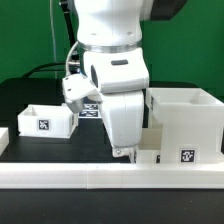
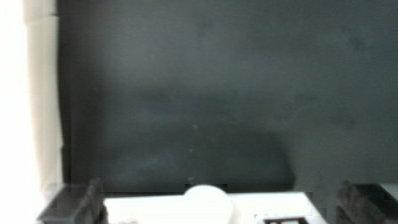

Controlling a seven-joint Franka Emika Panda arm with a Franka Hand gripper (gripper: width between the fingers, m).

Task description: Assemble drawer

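My gripper (image 1: 127,152) is low over the table, just inside the front rail. In the wrist view its two dark fingers (image 2: 75,204) stand wide apart on either side of a small white drawer tray (image 2: 178,212), and my gripper (image 2: 222,202) is open around it. The tray has a round knob (image 2: 208,195) and a tag (image 2: 285,216). The fingers seem not to press on it. In the exterior view that tray (image 1: 149,156) shows only partly behind the arm. A second open-top tray (image 1: 40,120) sits at the exterior view's left. The large boxy housing (image 1: 185,122) stands at the right.
The long white border rail (image 1: 100,177) runs along the front and shows at the edge of the wrist view (image 2: 22,100). A tagged board (image 1: 90,110) lies behind the arm, mostly hidden. Dark table (image 2: 214,90) stretches beyond the gripper.
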